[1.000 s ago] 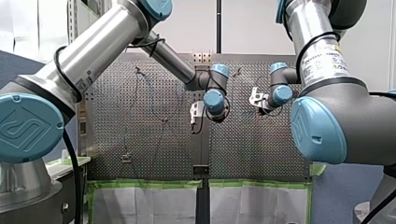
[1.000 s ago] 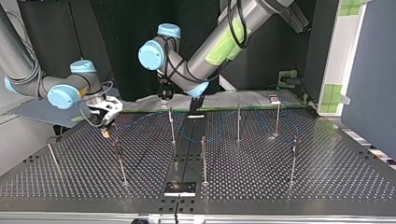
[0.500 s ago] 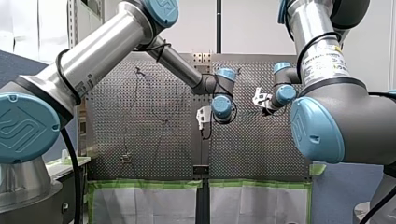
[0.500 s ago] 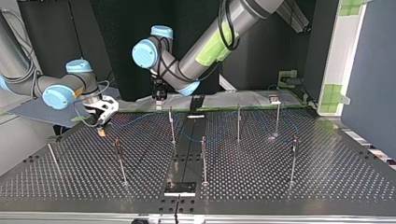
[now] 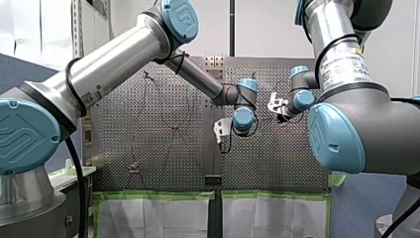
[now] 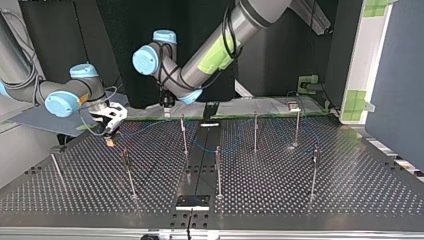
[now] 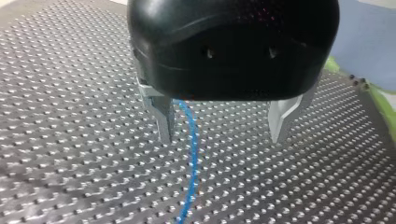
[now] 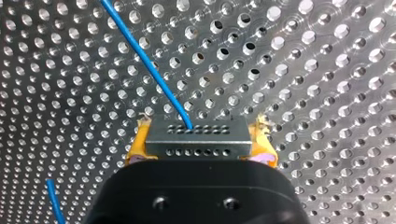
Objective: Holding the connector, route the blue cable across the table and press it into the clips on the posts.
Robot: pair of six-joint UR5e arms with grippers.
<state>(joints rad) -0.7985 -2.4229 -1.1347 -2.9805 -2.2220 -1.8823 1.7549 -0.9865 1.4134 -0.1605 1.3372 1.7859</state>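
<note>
My right gripper (image 8: 201, 143) has its yellow pads (image 8: 136, 145) shut on a grey metal connector (image 8: 196, 131). The blue cable (image 8: 144, 58) leaves the connector and runs away over the perforated plate. In the top view this gripper (image 6: 111, 131) hangs low over the table at the left, the connector (image 6: 109, 143) under it. My left gripper (image 7: 222, 140) is open, with metal fingers (image 7: 163, 122) above the plate. The blue cable (image 7: 190, 154) passes between them, close to one finger and untouched. The cable (image 6: 145, 127) trails past thin upright posts (image 6: 183, 135).
More posts stand across the plate (image 6: 280, 200), among them one near the middle (image 6: 218, 170) and two at the top view's right (image 6: 297, 125), (image 6: 314, 170). A black strip (image 6: 192, 202) runs down the plate's centre. Green-taped sheets (image 5: 158, 213) lie at the front view's near edge.
My left arm has swung its gripper toward the top view's left, nearer my right gripper. My right gripper shifted a little with the connector, then held still.
</note>
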